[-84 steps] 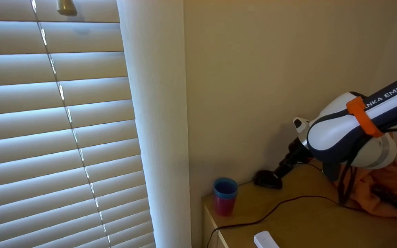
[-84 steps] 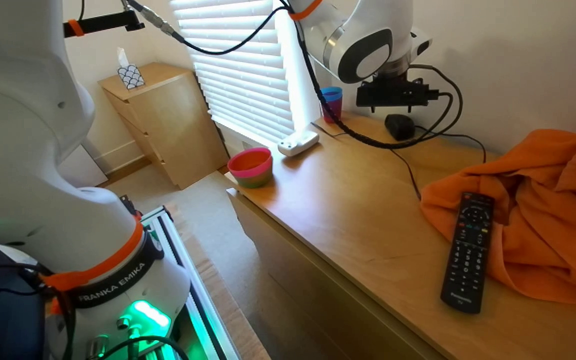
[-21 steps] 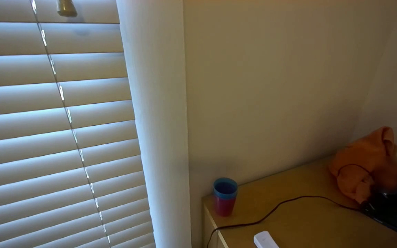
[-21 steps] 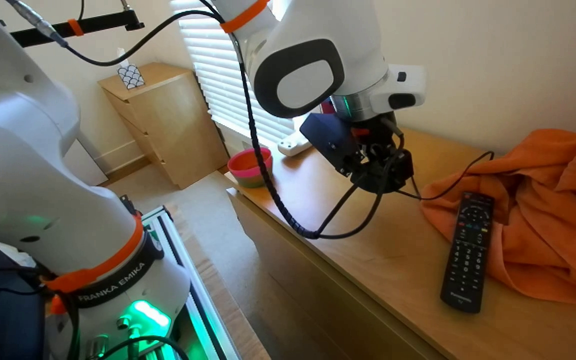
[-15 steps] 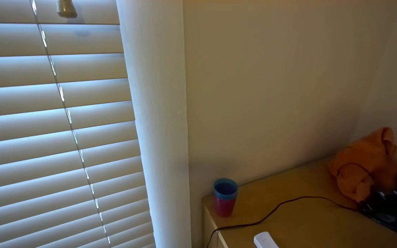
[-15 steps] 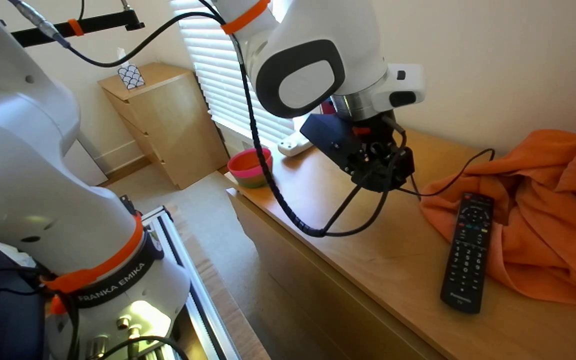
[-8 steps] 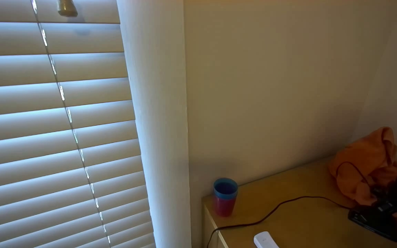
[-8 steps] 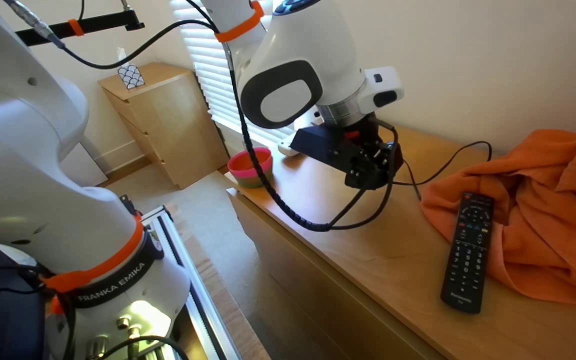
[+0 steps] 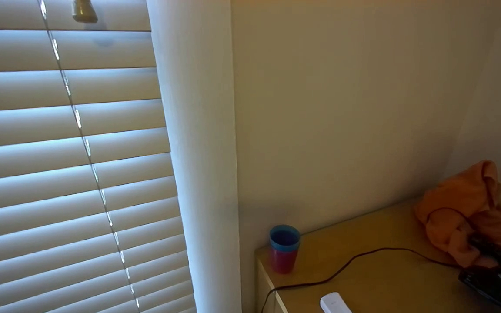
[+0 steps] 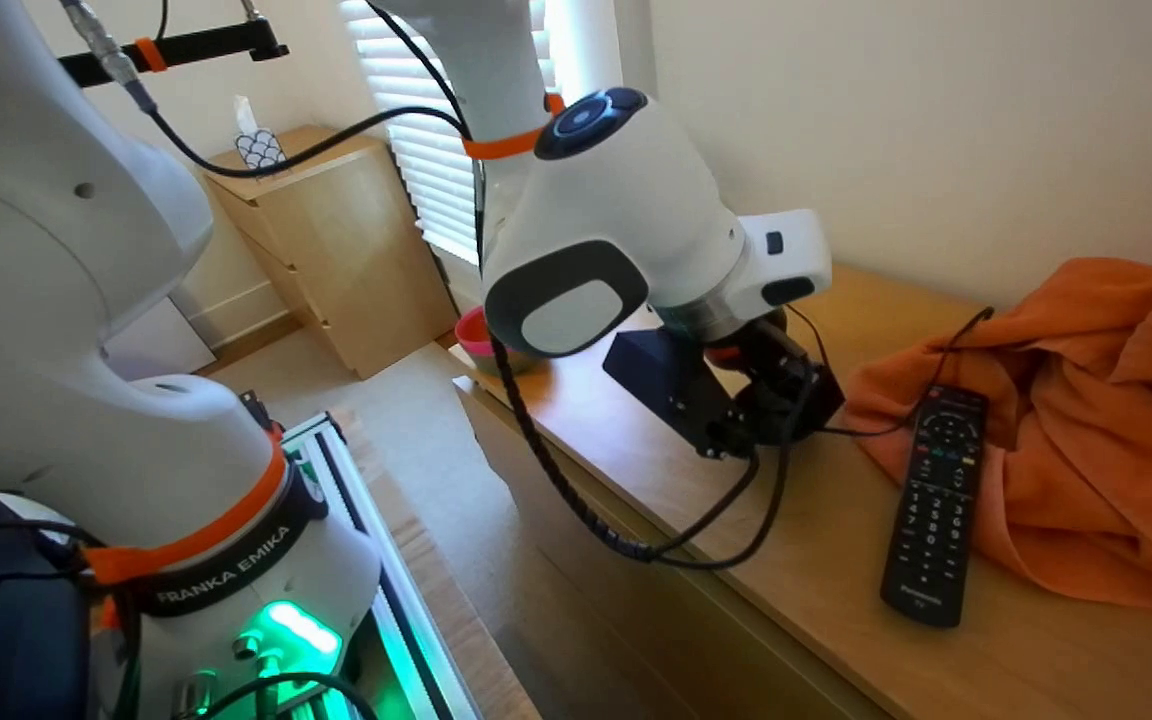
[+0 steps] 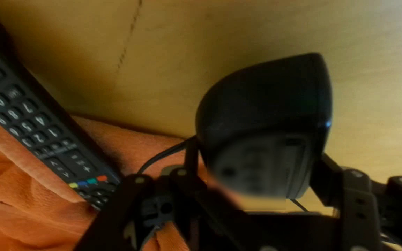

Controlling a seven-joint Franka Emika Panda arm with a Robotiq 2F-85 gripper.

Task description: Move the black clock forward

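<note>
Your robot arm point(image 10: 626, 190) is of white colour and rounded shape, with a dark blue button disc point(image 10: 591, 122), a silver ring point(image 10: 704, 317) and a white oval point(image 10: 572, 314) inside a dark grey border point(image 10: 502, 310). An orange strap point(image 10: 501, 147) goes around it, and it carries a black cable point(image 10: 636, 549). Your gripper point(image 11: 259, 158) is black, with pale round screw heads point(image 11: 181, 172). Beyond the front edge of the counter point(image 10: 1026, 660), your white base point(image 10: 211, 625) shows FRANKA EMIKA on a black band point(image 10: 224, 570), above a green light point(image 10: 304, 628).
</note>
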